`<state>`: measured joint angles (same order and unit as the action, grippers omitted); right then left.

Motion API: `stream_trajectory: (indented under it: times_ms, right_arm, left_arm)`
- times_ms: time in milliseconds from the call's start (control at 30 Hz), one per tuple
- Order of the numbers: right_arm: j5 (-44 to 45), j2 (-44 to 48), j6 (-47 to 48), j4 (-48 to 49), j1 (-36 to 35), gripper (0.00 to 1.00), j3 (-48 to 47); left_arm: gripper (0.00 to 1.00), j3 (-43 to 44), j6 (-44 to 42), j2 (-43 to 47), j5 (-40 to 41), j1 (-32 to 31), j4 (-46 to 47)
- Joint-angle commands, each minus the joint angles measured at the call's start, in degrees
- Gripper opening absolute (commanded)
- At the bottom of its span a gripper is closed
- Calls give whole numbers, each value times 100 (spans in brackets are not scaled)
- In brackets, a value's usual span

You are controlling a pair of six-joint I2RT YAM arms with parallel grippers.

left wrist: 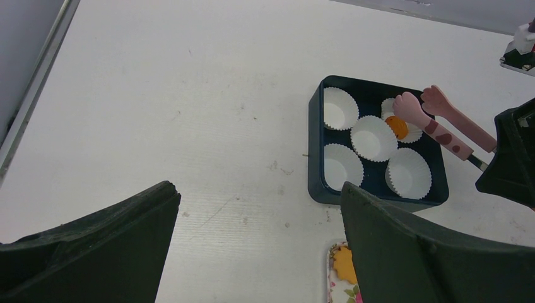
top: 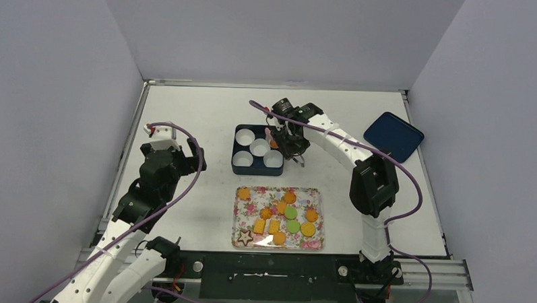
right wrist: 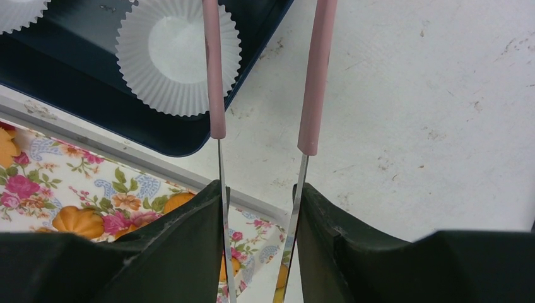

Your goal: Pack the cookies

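Observation:
Several cookies lie on a floral tray (top: pixel 316 195): orange rounds (top: pixel 308 228), green rounds (top: pixel 290 212), orange squares (top: pixel 259 225) and a dark brown star (top: pixel 245 237). A dark blue box (top: pixel 238 149) holds white paper cups (top: pixel 260 147). One orange cookie (left wrist: pixel 397 127) lies in its far right cup. My right gripper (top: pixel 288 137) is shut on pink tongs (right wrist: pixel 214 76), whose tips (left wrist: pixel 410 106) stand apart over that cookie. My left gripper (left wrist: pixel 257 189) is open and empty, left of the box.
A dark blue lid (top: pixel 393 135) lies at the right edge of the table. The floral tray also shows in the right wrist view (right wrist: pixel 94 180), under my right gripper (right wrist: pixel 258 208). Grey walls close in three sides.

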<state>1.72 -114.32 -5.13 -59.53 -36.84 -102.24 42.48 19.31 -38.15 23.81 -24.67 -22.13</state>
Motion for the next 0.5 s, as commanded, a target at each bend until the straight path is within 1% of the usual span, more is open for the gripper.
stream_trajectory:
  times_ms: [0, 233, 467]
  right_arm:
    - [115, 291, -6, 8, -88, 39, -112]
    - [65, 970, -80, -12, -348, 39, 323]
    - [131, 1679, -226, -341, -971, 39, 899]
  left_arm:
    - [97, 36, -59, 8, 71, -21, 79]
    - [97, 20, -68, 15, -2, -12, 107]
    - [97, -2, -77, 71, -162, 53, 146]
